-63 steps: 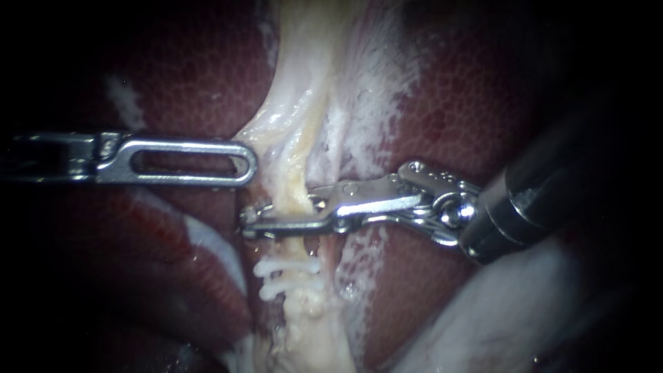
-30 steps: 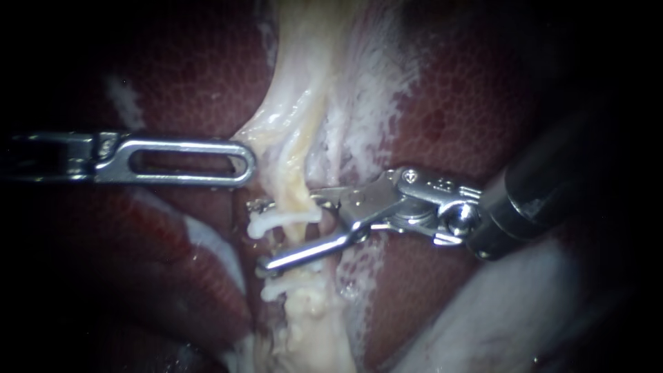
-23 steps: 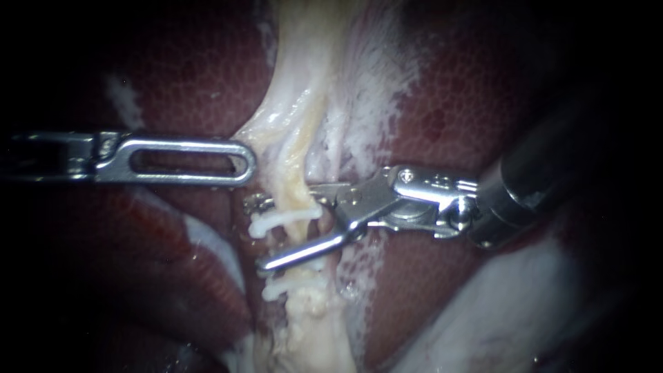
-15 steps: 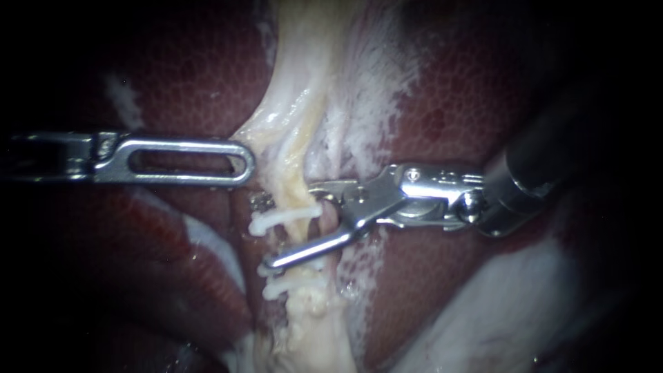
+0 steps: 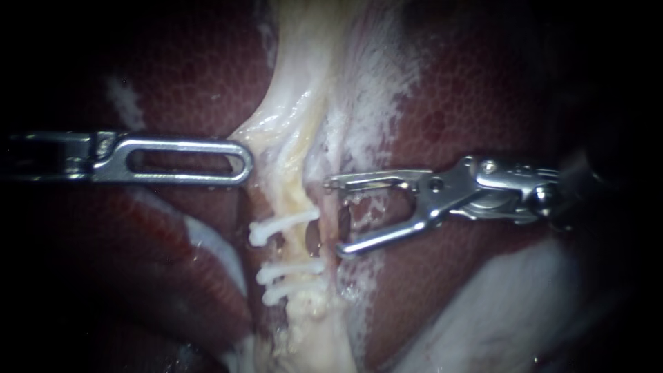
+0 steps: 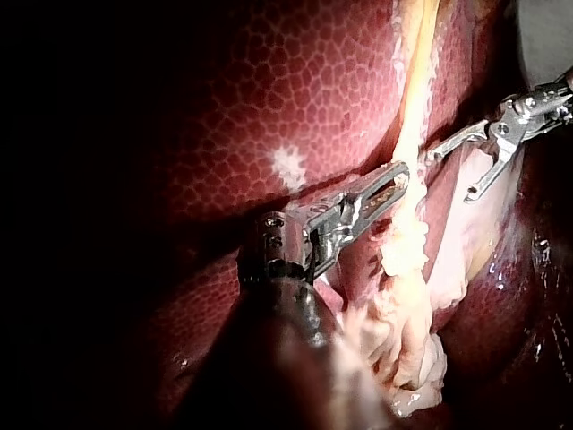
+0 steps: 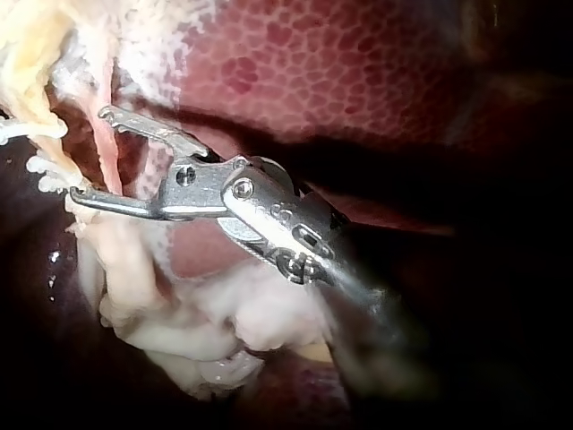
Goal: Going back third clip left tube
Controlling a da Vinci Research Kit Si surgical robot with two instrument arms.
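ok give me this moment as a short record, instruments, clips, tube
left instrument: tip at the tube's side, above the clips
right instrument: jaws open, empty, tips beside the tube on its other side, off the clips
tube: pale, runs top to bottom in the endoscope view
clips: three, white, across the tube; one apart above a close pair
liver: dark red, on both sides of the tube

The liver (image 5: 476, 90) lies dark red and finely mottled, glistening wet; a whitish streak (image 5: 124, 103) marks its surface at the endoscope view's left, and a pale tissue mass (image 5: 497, 311) overlies it lower right
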